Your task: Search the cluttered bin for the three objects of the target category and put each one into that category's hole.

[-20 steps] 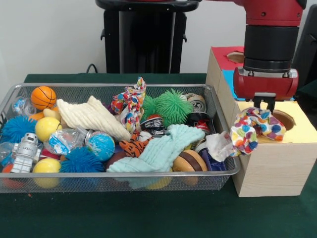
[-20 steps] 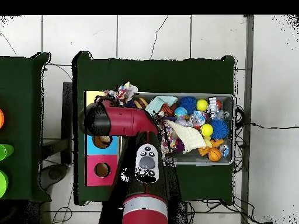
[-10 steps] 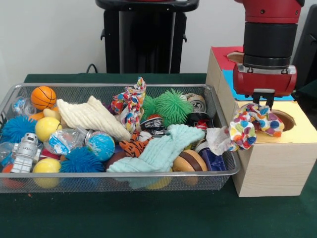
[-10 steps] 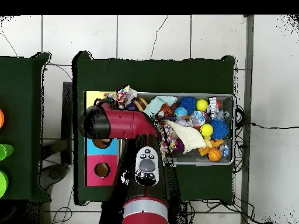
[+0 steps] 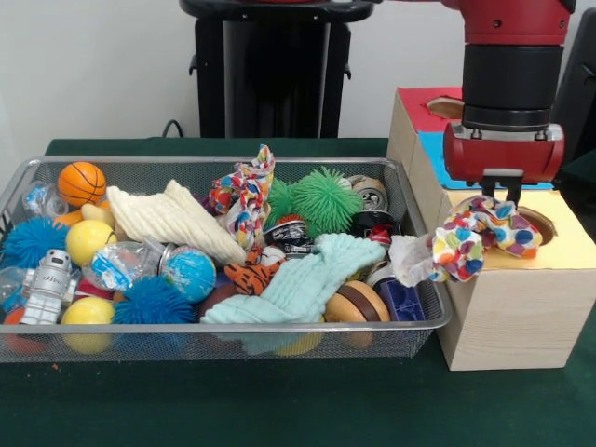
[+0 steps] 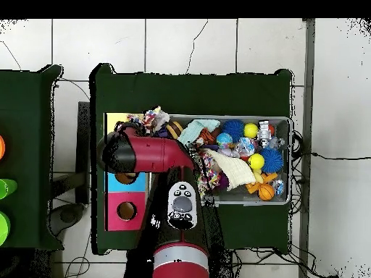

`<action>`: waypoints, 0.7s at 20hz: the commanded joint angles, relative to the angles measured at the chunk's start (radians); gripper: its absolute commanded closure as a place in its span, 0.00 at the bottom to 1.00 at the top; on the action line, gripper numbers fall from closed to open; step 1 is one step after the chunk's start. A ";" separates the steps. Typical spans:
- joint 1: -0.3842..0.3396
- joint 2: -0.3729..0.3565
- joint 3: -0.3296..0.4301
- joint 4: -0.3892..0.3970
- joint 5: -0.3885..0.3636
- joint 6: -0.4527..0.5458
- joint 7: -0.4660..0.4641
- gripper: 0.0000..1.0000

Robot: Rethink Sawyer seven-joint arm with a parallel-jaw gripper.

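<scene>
A dark green cloth covered the desk (image 5: 279,410), and its near strip lay bare in the front view. On it sat the wire mesh bin (image 5: 214,342), packed with toys. Along its near side lay a little white robot toy (image 5: 48,284), a blue spiky ball (image 5: 151,303), a small globe ball (image 5: 191,272) and a mint-green cloth (image 5: 307,279). Further back rested a cream cloth (image 5: 172,222), an orange ball (image 5: 81,182) and a green spiky ball (image 5: 321,200). One spotted rag (image 5: 244,197) stood up in the middle of the bin, near the back.

Just beside the bin's right end stood the pale wooden box (image 5: 512,312) with its yellow top. The round hole (image 5: 538,223) showed at the back of that top. A second spotted rag (image 5: 480,237) hung from the hand (image 5: 501,193). It draped over the box's left edge, right next to the hole, with its white end reaching over the bin's rim. The hand was pinched narrow on the rag's top.

Behind the yellow part came a blue top (image 5: 456,168) and then a red top (image 5: 428,104). The black pedestal (image 5: 270,70) stood at the far side, before a plain pale wall (image 5: 93,65). From above, the floor (image 6: 217,43) showed white tiles around the desk.
</scene>
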 commanded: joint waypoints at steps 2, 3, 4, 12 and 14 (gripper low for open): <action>0.030 0.149 0.125 0.139 0.030 0.054 0.168 1.00; 0.028 0.149 0.129 0.144 0.036 0.053 0.172 1.00; 0.028 0.149 0.129 0.144 0.040 0.060 0.171 1.00; 0.039 0.165 0.115 0.130 0.057 0.079 0.159 1.00; 0.046 0.157 0.111 0.130 0.069 0.110 0.164 1.00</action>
